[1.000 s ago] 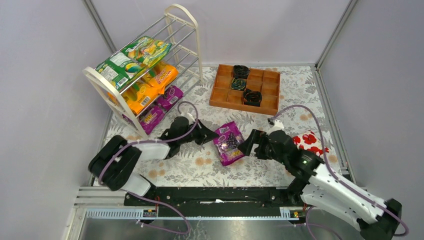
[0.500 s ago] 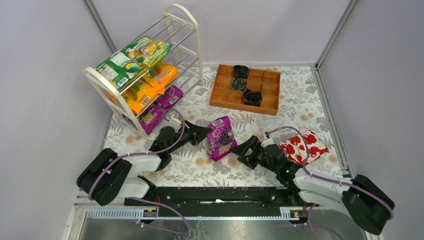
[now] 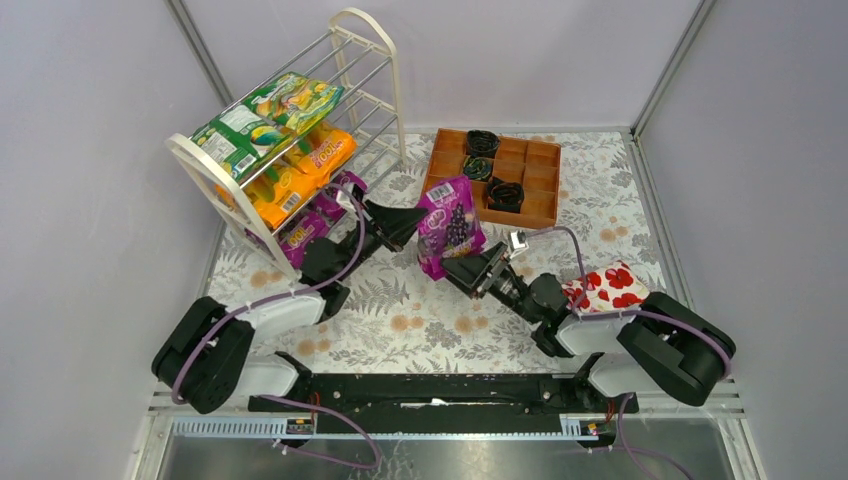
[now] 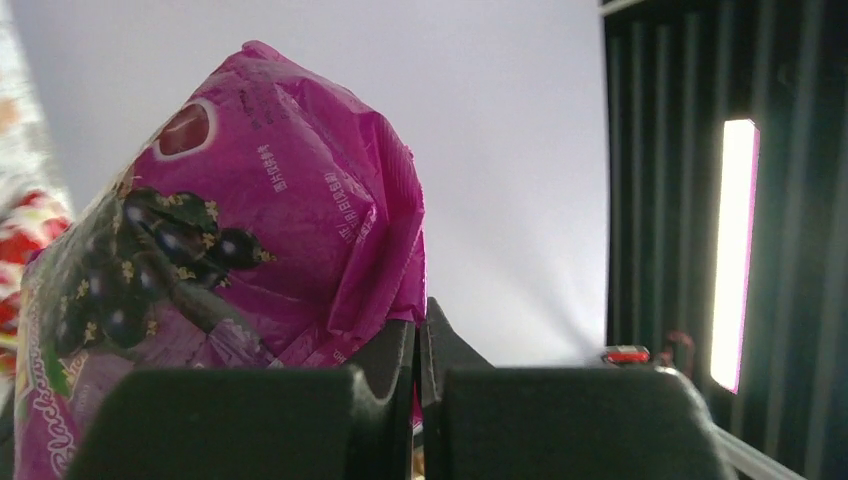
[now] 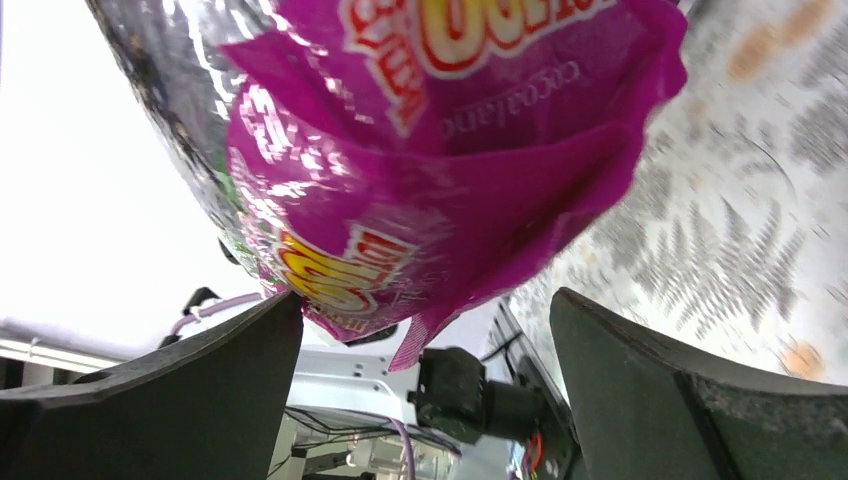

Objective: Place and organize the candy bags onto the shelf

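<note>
Above floral tabletop (image 3: 420,320), crinkled glossy purple candy bag (image 3: 449,225) shows dark grapes.

Two black-and-white arms (image 3: 285,305) trail purple cables (image 3: 556,230) (matte black fingers (image 5: 180,385)).

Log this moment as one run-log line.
left claw: shut on purple bag, held aloft | right claw: open, flanking its lower end | shelf: holds six bags

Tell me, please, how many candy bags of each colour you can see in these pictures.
Green candy bags: 2
Orange candy bags: 2
Purple candy bags: 3, one of them held by the left gripper
Total: 7
</note>
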You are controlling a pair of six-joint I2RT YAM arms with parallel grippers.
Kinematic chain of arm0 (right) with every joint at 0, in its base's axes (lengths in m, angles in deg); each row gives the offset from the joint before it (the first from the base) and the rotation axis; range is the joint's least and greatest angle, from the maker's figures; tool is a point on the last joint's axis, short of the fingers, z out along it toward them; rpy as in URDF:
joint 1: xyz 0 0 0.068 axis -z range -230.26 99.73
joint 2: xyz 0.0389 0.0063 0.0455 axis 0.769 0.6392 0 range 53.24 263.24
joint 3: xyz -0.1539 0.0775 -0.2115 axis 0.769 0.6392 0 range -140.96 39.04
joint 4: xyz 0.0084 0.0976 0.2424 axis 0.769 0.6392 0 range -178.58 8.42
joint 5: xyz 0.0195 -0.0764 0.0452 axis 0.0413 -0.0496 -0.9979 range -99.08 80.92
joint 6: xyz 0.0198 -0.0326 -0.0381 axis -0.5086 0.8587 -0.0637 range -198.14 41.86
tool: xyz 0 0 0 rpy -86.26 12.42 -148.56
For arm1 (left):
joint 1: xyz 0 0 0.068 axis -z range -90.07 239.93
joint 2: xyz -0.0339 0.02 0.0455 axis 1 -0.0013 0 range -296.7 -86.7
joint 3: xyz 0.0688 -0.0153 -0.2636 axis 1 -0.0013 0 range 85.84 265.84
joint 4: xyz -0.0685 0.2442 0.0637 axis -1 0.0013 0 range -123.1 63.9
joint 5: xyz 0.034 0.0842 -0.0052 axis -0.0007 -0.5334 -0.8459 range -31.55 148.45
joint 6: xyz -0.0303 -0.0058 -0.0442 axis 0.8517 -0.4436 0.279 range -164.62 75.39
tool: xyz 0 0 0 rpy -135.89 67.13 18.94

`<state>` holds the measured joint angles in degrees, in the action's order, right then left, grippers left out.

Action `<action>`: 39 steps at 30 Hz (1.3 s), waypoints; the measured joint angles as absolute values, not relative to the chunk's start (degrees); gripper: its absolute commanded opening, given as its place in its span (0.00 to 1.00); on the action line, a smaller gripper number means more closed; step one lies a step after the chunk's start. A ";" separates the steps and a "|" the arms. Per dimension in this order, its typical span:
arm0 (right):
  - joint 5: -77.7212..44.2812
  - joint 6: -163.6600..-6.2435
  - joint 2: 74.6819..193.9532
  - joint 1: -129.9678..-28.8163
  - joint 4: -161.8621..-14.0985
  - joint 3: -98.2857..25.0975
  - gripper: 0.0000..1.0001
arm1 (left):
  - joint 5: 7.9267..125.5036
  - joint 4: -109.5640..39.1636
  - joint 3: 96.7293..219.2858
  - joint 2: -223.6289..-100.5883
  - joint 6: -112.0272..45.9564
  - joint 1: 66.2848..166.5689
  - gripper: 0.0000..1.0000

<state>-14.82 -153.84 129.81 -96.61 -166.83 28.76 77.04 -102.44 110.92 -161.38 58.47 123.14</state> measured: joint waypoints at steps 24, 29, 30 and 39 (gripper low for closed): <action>-10.14 -140.90 124.20 -96.63 -171.49 13.65 0.81 | 72.72 -113.54 115.01 -154.23 60.59 124.47 0.00; -9.55 -140.96 123.98 -96.61 -170.48 13.61 0.60 | 71.69 -113.69 114.39 -153.64 59.68 124.47 0.00; -9.55 -140.96 123.95 -96.61 -170.42 13.61 0.56 | 71.62 -113.41 114.31 -153.33 59.13 124.47 0.00; -8.11 -141.93 124.00 -96.61 -170.44 12.80 0.29 | 71.36 -105.83 113.65 -148.50 53.77 123.79 0.50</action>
<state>-8.11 -141.93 124.00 -96.61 -170.44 12.80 71.36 -105.83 113.65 -148.50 53.77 123.79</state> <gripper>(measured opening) 0.499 0.273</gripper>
